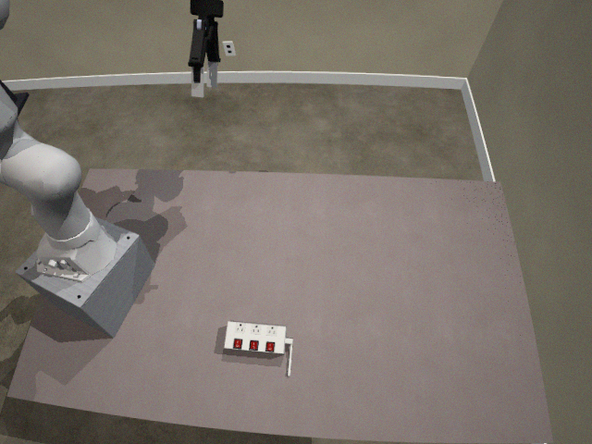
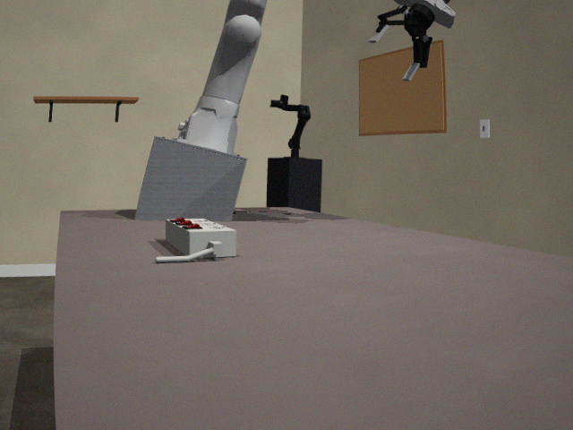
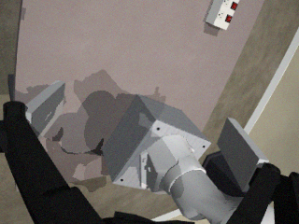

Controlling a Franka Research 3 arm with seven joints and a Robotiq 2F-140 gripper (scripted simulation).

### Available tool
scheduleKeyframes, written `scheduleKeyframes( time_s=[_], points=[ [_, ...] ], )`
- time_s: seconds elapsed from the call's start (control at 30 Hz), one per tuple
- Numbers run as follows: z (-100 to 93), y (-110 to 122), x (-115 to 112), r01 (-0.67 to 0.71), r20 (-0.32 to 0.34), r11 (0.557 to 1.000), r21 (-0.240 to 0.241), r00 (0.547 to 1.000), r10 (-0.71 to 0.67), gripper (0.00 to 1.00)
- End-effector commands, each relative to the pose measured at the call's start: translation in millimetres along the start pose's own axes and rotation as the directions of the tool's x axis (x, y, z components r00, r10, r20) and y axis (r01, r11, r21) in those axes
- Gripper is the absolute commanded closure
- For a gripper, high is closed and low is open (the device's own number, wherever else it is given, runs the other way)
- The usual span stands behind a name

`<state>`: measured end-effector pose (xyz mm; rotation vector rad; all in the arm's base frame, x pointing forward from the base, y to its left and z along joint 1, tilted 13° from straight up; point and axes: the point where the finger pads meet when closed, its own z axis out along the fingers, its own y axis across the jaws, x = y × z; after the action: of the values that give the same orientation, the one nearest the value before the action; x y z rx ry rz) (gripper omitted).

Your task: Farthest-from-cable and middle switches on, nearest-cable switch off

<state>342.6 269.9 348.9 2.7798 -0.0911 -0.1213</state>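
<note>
A white power strip lies flat and right way up near the front edge of the table. It has three red rocker switches in a row. Its short cable stub leaves the right end in the top view. I cannot tell which way each switch is rocked. My gripper is open and empty. It hangs high in the air beyond the table's far side, far from the strip.
The robot's grey base block stands midway along the table's left edge, behind the strip. Off the table are a black arm on a black pedestal, a cork board and a wall shelf.
</note>
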Motion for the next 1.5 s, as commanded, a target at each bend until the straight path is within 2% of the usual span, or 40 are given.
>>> scheduleKeyframes(
  time_s=[0.0, 0.2, 0.23, 1.07, 1.1, 1.47],
  points=[
    [0.1, -2, 1, 0.023, -0.004, 1.000, 0.002, 1.000, -0.023, 0.00],
    [0.1, -2, 1, 0.023, -0.004, 1.000, 0.002, 1.000, -0.023, 0.00],
    [2.0, 22, 35, 0.053, -0.014, 0.997, 0.060, 0.999, -0.052, 0.00],
    [2.0, 22, 35, 0.053, -0.014, 0.997, 0.060, 0.999, -0.052, 0.00],
    [7.2, 49, 68, 0.084, -0.029, 0.990, 0.115, 0.996, -0.081, 0.00],
    [7.2, 49, 68, 0.084, -0.029, 0.990, 0.115, 0.996, -0.081, 0.00]
  ],
)
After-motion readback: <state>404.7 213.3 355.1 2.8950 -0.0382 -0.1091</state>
